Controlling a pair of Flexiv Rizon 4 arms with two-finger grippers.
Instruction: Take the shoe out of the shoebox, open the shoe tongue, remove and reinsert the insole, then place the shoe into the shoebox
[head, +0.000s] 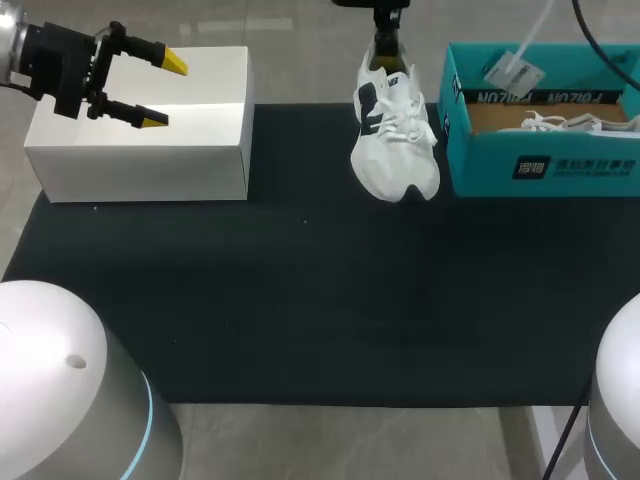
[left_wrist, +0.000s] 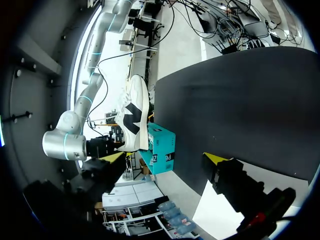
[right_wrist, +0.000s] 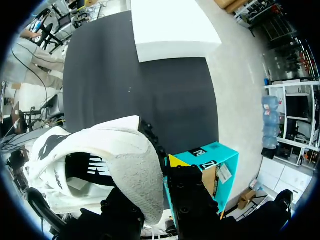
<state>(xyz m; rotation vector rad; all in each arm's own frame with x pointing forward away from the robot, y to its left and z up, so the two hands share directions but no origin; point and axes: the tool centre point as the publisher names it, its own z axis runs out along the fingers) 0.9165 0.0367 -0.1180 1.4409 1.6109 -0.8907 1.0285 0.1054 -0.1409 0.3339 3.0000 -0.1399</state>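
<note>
Shoe (head: 393, 135), white with black marks, hangs by its heel from the right hand (head: 388, 45), which is closed tight on the heel's edge. Its toe points down at the dark mat (head: 300, 300) on the surface, just beside the blue-green shoebox (head: 540, 170). Another white shoe (head: 570, 122) lies inside that shoebox. Far off on the other side, the left hand (head: 160, 90) is wide open over a white box (head: 190, 150), holding nothing.
</note>
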